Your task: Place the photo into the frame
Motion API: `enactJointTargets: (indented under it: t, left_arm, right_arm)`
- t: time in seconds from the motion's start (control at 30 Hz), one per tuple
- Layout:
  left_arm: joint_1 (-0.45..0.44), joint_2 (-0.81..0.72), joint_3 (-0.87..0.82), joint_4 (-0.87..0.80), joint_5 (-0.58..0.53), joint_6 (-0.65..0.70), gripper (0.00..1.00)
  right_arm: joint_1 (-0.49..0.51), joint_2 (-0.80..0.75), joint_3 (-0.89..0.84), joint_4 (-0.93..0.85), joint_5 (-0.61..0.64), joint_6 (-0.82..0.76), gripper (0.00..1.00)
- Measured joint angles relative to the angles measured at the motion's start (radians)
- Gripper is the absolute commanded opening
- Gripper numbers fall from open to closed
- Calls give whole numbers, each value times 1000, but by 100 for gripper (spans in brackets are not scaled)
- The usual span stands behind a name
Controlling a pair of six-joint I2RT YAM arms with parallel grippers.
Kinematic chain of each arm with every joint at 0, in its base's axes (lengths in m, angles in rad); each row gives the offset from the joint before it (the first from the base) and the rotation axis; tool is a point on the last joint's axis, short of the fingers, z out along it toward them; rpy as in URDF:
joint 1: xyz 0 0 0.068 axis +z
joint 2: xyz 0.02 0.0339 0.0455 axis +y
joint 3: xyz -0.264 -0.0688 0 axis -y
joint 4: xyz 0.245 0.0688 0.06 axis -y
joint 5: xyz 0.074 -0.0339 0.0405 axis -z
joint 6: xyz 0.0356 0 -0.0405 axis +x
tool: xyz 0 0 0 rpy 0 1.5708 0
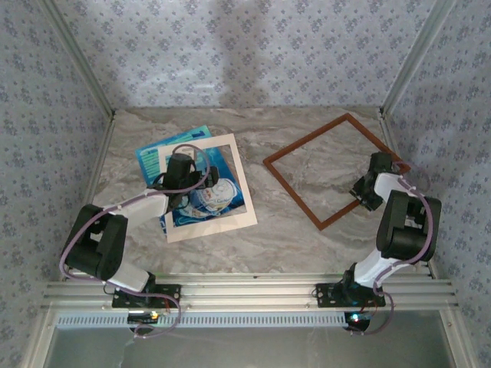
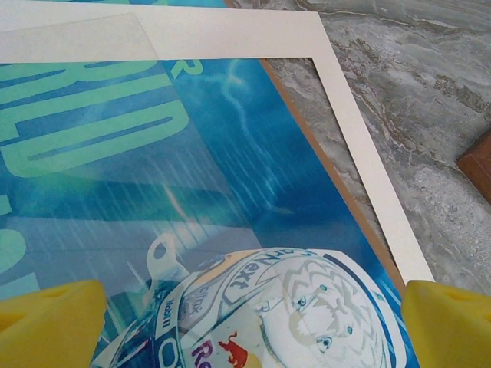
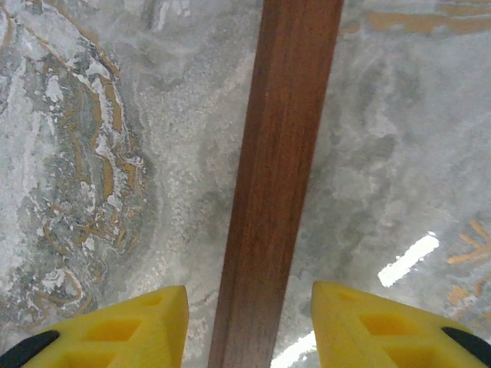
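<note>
The photo (image 1: 211,195), blue-teal with pale lettering and a white helmet, lies at the left of the table under a cream mat (image 1: 211,228). My left gripper (image 1: 188,184) hovers over it. In the left wrist view the photo (image 2: 230,153) shows through the mat's window, and the left gripper (image 2: 253,322) is open wide above the helmet with nothing held. The reddish-brown frame (image 1: 307,138) lies flat at the right, turned like a diamond. My right gripper (image 1: 367,192) is over its lower right bar. There the right gripper (image 3: 249,322) is half open and closing, its fingers either side of the frame's bar (image 3: 284,153) without touching it.
The cream mat (image 2: 360,146) overlies the photo, with a thin brown board edge (image 2: 337,180) along its inner side. A blue sheet corner (image 1: 153,157) pokes out past the mat's upper left. A frame corner (image 2: 479,161) shows at the right. Patterned walls enclose the marbled table (image 1: 307,238).
</note>
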Motion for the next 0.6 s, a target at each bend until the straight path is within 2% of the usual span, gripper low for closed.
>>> enactJointTargets:
  t: [0.13,0.4,0.6]
  left_arm:
    - [0,0,0,-17,-4,0,99]
    - [0,-11,0,-38,-27,0,98]
    - [0,-21,0,-42,-43,0,98]
  right_arm:
    - [9,34,15,11,0,0,41]
    - [25,49,39,-1,15,-5,18]
    - [29,45,54,-13,18,-61,16]
